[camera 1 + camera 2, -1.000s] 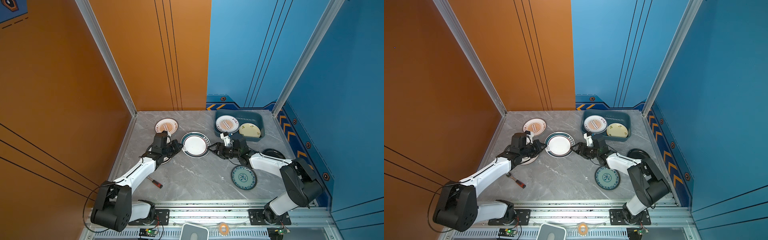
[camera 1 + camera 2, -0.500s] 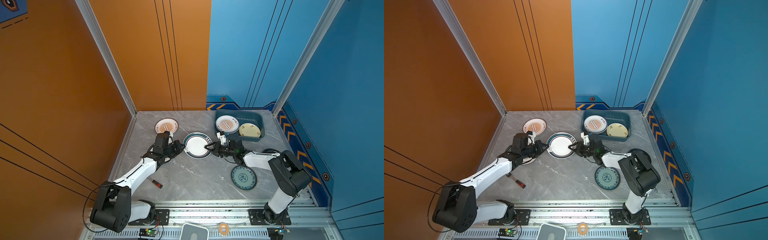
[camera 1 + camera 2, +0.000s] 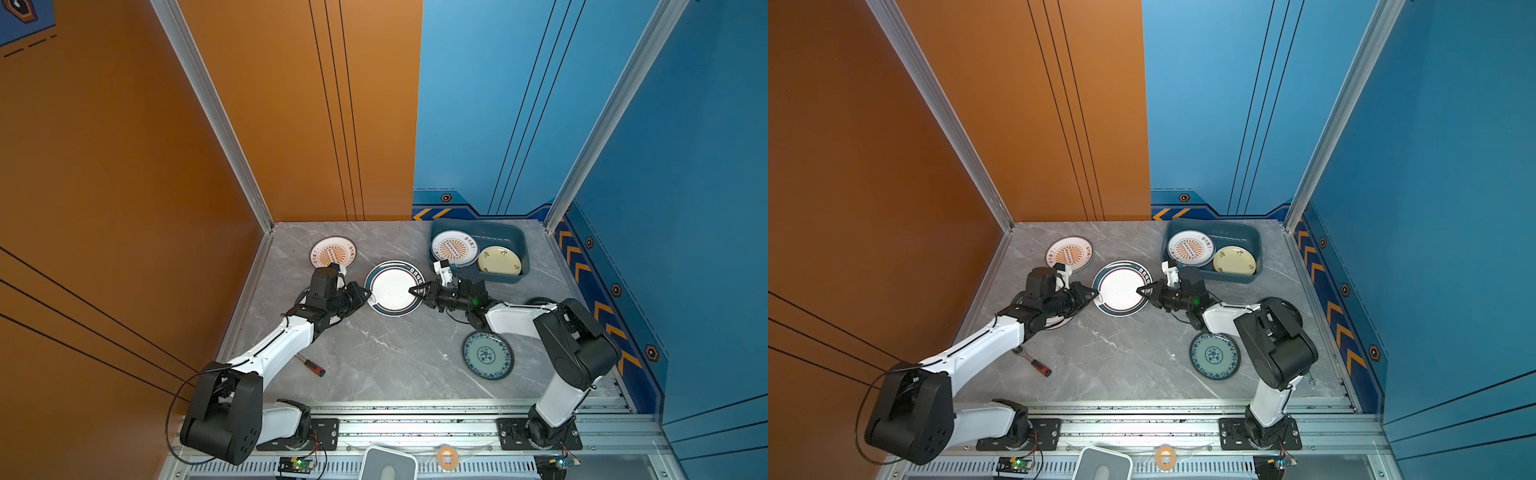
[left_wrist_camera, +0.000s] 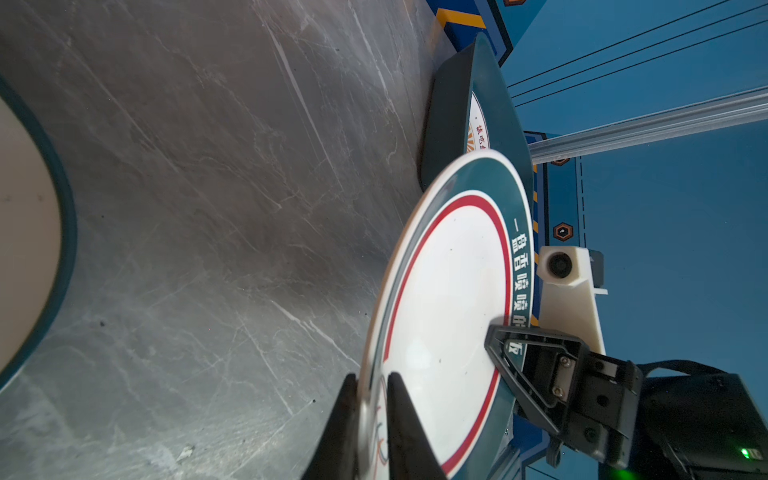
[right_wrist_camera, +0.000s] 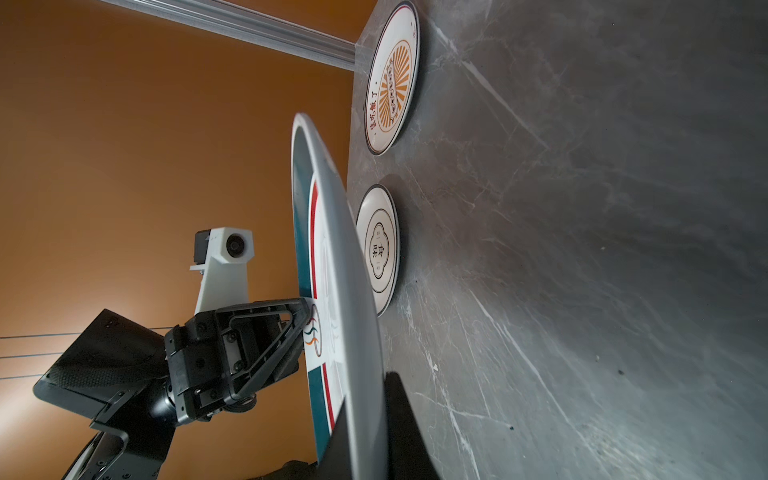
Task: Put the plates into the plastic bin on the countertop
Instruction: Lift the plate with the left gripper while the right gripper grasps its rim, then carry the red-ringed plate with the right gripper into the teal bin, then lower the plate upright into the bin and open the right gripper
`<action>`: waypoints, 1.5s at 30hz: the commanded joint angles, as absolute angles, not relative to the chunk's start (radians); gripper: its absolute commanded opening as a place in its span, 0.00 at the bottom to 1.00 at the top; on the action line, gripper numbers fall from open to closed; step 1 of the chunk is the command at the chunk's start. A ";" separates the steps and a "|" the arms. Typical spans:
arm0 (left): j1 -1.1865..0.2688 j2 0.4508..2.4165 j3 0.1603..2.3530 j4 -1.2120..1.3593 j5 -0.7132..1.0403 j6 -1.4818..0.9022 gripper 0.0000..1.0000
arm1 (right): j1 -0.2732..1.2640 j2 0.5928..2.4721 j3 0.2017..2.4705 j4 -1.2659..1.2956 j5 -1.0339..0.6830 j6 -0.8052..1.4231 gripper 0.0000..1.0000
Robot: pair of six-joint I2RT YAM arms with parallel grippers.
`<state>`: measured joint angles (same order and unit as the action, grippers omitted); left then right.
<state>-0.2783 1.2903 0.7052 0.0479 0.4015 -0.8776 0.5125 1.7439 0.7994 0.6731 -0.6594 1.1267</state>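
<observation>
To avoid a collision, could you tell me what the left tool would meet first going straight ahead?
The left tool meets the green-rimmed plate, rim between the jaws; beyond, probably the right tool.

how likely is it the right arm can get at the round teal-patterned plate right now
Probably not yet: the right gripper is shut on the white plate with dark green lettered rim. The teal-patterned plate itself lies uncovered, close by.

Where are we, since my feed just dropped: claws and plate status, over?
Right claw shut on plate rim. Left claw astride opposite rim, grip unclear. Plate aloft, short of bin. Bin holds plates.
</observation>
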 commanded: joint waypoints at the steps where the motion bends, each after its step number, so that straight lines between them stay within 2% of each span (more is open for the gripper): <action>1: -0.296 1.278 0.710 0.077 0.460 -0.864 0.28 | 0.520 1.726 0.816 0.653 -0.667 1.102 0.00; 4: -0.296 1.270 0.717 0.047 0.447 -0.843 0.43 | 0.502 1.700 0.830 0.596 -0.669 1.075 0.00; 8: -0.291 1.252 0.730 -0.006 0.425 -0.800 0.56 | 0.448 1.644 0.878 0.415 -0.653 0.984 0.00; 14: -0.273 1.229 0.766 -0.129 0.356 -0.706 0.85 | 0.338 1.562 0.996 0.089 -0.591 0.828 0.00; 15: -0.267 1.226 0.769 -0.145 0.344 -0.694 0.96 | 0.316 1.552 1.016 0.045 -0.579 0.805 0.00; 16: -0.258 1.223 0.771 -0.157 0.333 -0.685 0.98 | 0.290 1.543 1.035 0.005 -0.568 0.786 0.00; 23: -0.160 1.218 0.783 -0.181 0.314 -0.648 0.98 | 0.109 1.549 1.173 -0.166 -0.510 0.720 0.00; 30: -0.075 1.223 0.822 -0.234 0.262 -0.600 0.98 | -0.011 1.680 1.300 -0.203 -0.469 0.716 0.00; 45: 0.073 1.294 0.803 -0.099 0.195 -0.607 0.98 | -0.043 2.000 1.466 -0.088 -0.487 0.835 0.00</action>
<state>0.0517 1.2663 0.8028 -0.1417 0.2214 -0.6235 -0.0452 1.9820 1.4071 -0.1566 -0.4736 0.7982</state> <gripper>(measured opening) 0.979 0.093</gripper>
